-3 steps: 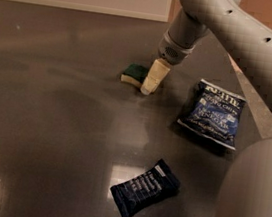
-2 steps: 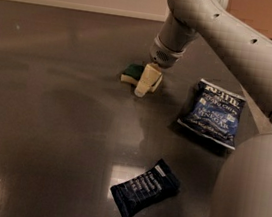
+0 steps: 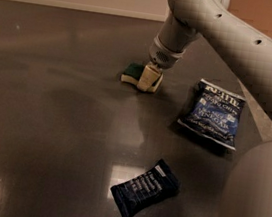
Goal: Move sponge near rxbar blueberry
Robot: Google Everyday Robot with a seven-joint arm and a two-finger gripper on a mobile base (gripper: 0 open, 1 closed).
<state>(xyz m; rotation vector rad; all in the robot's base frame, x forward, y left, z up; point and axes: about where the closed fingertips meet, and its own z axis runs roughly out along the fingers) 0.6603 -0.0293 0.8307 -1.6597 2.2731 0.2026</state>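
Note:
The sponge (image 3: 131, 71), dark green on top with a pale yellow base, lies on the dark tabletop (image 3: 48, 118) at the middle back. My gripper (image 3: 148, 78) comes down from the upper right and sits at the sponge's right end, covering that part of it. The rxbar blueberry (image 3: 144, 190), a slim dark navy wrapper with rows of white text, lies apart at the front, well below the sponge.
A larger blue chip bag (image 3: 215, 114) with white lettering lies to the right of the sponge. My pale arm (image 3: 245, 50) crosses the upper right, and its base fills the lower right corner.
The arm has swung a little left and the gripper has closed in over the sponge's right end. The sponge, the bar and the bag lie where they were.

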